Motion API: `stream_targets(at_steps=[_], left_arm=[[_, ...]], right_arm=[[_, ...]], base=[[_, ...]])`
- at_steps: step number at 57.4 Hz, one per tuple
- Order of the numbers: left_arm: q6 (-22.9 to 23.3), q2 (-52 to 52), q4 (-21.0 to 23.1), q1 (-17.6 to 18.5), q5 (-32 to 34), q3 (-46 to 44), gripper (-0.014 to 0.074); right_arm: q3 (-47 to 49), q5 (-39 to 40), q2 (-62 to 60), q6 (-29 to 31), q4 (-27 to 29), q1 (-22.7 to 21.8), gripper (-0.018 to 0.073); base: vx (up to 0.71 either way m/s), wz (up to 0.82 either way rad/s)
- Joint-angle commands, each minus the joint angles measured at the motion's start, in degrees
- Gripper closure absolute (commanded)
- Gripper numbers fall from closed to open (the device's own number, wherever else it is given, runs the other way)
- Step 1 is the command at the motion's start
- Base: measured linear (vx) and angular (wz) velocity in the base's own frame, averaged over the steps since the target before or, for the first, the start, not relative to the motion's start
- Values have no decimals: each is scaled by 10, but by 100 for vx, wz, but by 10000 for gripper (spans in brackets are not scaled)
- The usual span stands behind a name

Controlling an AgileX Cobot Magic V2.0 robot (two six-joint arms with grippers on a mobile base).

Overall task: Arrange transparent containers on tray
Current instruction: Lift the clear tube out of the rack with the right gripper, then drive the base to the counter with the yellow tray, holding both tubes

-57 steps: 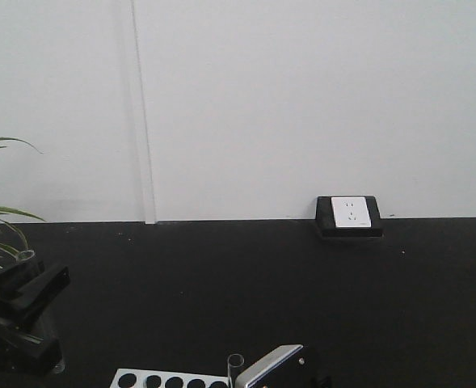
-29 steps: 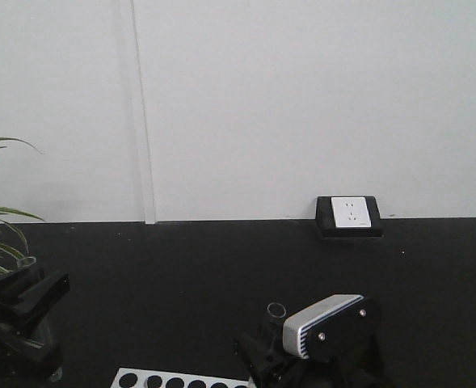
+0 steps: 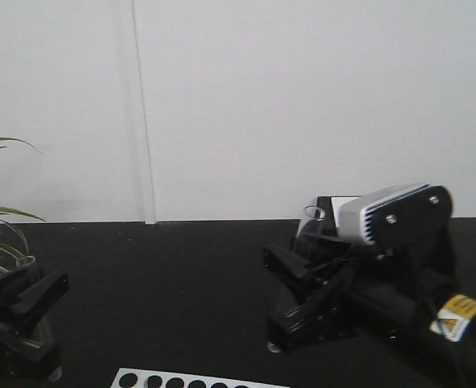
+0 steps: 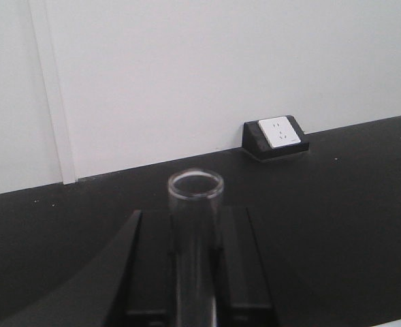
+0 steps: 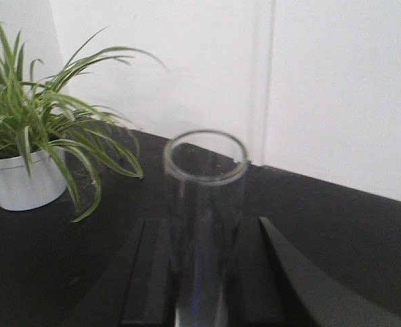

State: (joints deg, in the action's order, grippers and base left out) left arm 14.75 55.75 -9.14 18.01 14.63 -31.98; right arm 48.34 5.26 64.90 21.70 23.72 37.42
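My right gripper (image 3: 301,301) is shut on a clear test tube (image 3: 309,234) and holds it tilted, well above the black table. In the right wrist view that test tube (image 5: 205,218) stands between the two black fingers (image 5: 154,272) of the right gripper (image 5: 203,231). My left gripper (image 3: 19,317) at the lower left is shut on a second test tube (image 3: 25,263). The left wrist view shows this test tube (image 4: 195,231) pinched upright in the left gripper (image 4: 195,221). The white rack is partly out of view.
A white rack (image 3: 197,379) with round black holes lies at the bottom edge. A potted plant (image 5: 43,122) stands at the left by the wall. A wall socket box (image 4: 277,133) sits at the back of the black table (image 3: 181,283).
My right gripper has risen from beside the rack, up and to the right, carrying its test tube. The left gripper has barely moved.
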Motion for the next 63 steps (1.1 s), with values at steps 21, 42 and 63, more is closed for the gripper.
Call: stream_targets(at_steps=[21,42,63], left_arm=[[1,-141,7,1,-63,-21,461],[1,-172,7,1,-69,-21,461],[1,-172,7,1,-69,-21,461]], right_arm=[[22,-160,-161,27,-6,-100,445],[22,-188,-160,27,-4,-100,445],[22,-188,-160,27,-4,-100,445]], base=[[0,0],[0,0],[0,0]])
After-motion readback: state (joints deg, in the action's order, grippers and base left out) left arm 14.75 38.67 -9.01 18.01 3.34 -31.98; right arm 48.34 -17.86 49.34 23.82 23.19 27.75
